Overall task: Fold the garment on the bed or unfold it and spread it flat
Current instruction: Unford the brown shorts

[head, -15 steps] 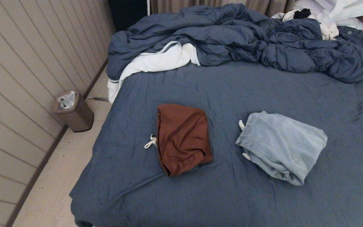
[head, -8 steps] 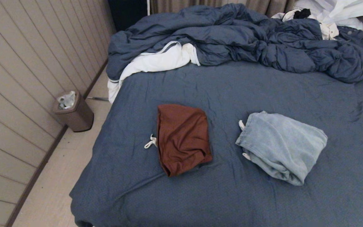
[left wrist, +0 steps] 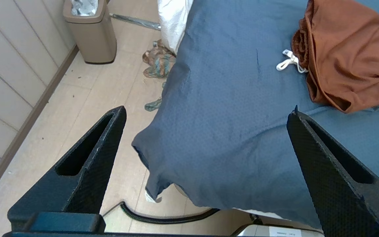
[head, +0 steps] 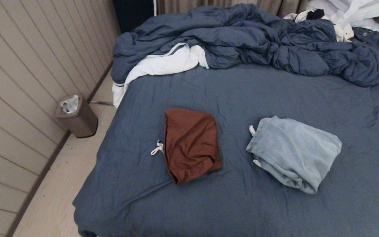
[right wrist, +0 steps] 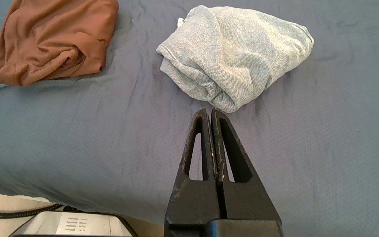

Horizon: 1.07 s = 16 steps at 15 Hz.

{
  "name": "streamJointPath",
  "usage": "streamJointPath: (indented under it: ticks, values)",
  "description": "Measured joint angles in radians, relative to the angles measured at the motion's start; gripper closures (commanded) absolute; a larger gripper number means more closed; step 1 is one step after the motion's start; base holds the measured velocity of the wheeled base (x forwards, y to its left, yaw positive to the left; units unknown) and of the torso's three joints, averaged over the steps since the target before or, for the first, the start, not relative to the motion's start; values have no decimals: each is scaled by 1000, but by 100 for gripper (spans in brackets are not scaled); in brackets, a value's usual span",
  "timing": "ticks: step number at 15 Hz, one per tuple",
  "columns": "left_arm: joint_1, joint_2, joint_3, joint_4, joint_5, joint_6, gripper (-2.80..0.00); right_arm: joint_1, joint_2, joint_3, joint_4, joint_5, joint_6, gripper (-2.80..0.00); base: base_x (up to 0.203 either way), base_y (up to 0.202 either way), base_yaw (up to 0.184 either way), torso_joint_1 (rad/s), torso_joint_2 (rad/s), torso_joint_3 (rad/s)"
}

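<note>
Two folded garments lie on the bed (head: 275, 89). A rust-brown one (head: 191, 144) with a white drawstring lies left of centre, a light grey-blue one (head: 294, 153) to its right. Neither arm shows in the head view. My left gripper (left wrist: 206, 112) hangs open above the bed's near left corner, the brown garment (left wrist: 344, 59) well beyond it. My right gripper (right wrist: 210, 110) is shut and empty above the sheet, its tips just short of the grey-blue garment (right wrist: 239, 52). The brown garment (right wrist: 54, 39) lies off to the side.
A crumpled blue duvet (head: 252, 39) with white lining fills the back of the bed. White clothes (head: 347, 13) are piled at the far right. A bin (head: 76, 115) stands by the panelled wall. Cloth (left wrist: 159, 61) and a cable (left wrist: 166, 217) lie on the floor.
</note>
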Motion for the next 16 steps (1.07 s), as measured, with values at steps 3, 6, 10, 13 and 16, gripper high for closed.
streamJointPath:
  ticks: [3,6,10,13,16]
  values:
    - [0,0,0,0,0,0,-280,1,0,0,0,0,0,0,0,0,0,0,0,0]
    - [0,0,0,0,0,0,-280,1,0,0,0,0,0,0,0,0,0,0,0,0]
    - [0,0,0,0,0,0,-280,1,0,0,0,0,0,0,0,0,0,0,0,0]
    - [0,0,0,0,0,0,-280,0,0,0,0,0,0,0,0,0,0,0,0,0]
    - [0,0,0,0,0,0,-280,1,0,0,0,0,0,0,0,0,0,0,0,0]
